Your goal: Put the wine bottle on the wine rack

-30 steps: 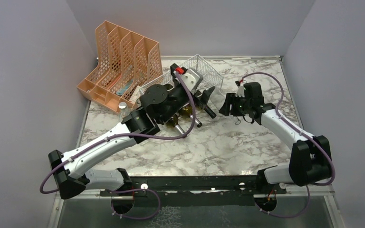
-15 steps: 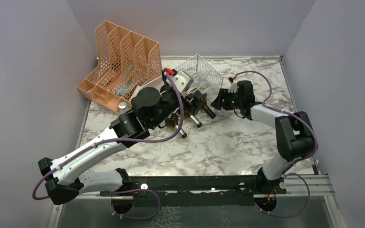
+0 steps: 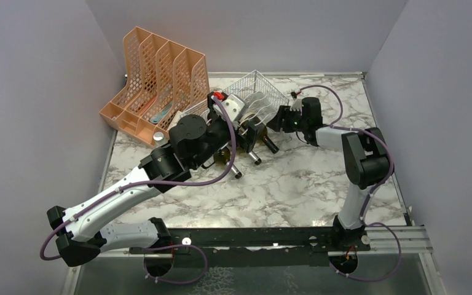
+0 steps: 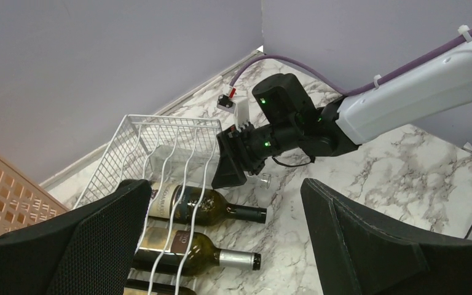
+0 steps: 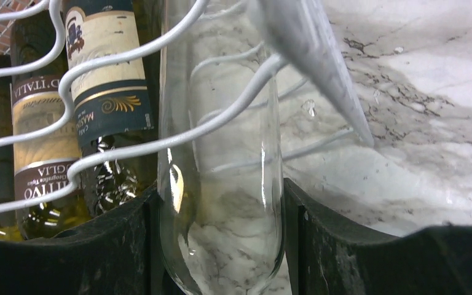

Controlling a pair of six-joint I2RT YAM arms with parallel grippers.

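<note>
The white wire wine rack (image 3: 259, 91) stands tilted at the back of the table. It also shows in the left wrist view (image 4: 160, 140) and the right wrist view (image 5: 129, 146). Dark green wine bottles (image 4: 204, 206) lie on their sides with the rack's wavy wires across them, necks (image 3: 271, 146) pointing out over the table. My left gripper (image 3: 249, 131) hovers open and empty above them (image 4: 224, 195). My right gripper (image 3: 278, 120) is at the rack's right end, shut on a clear wine bottle (image 5: 221, 184).
An orange perforated file organizer (image 3: 160, 77) stands at the back left beside the rack. Grey walls close in the table on three sides. Marble tabletop (image 3: 295, 184) lies in front of the bottles.
My right gripper has swung left and back, up to the rack's right end, with the bottle in it. My left gripper has drawn back slightly to the left above the bottles.
</note>
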